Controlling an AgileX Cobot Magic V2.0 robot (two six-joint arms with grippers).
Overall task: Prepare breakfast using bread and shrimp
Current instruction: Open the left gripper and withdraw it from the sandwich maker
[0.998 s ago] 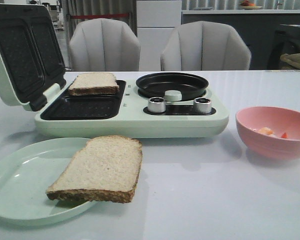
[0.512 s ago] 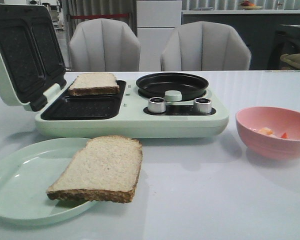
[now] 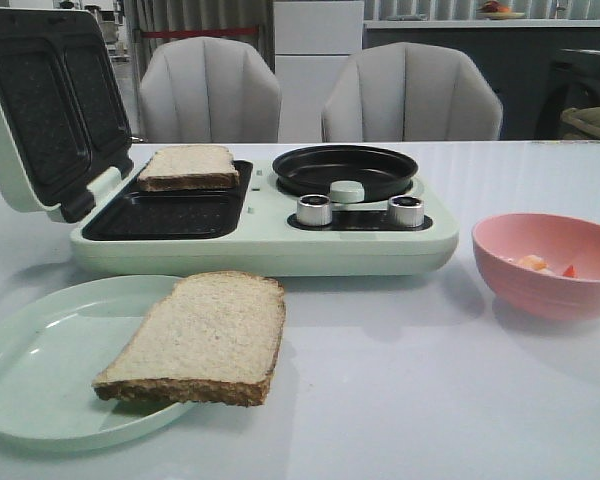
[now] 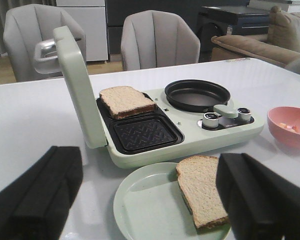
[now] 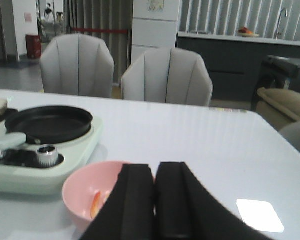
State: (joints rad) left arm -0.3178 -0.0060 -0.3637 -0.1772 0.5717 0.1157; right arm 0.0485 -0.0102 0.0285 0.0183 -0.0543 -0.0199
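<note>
While shrimp [image 5: 97, 202] lies bowled — right claw [image 5: 153, 200] short of it

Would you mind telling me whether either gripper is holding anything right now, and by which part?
Nothing is held. The left gripper is open and empty short of the plate; the right gripper has its fingers shut together with nothing between them.

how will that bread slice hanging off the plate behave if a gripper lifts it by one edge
The bread slice will probably sag or tear, since its crumb looks soft and thin. It overhangs the plate rim, so a push may slide it off. It likely weighs little.
</note>
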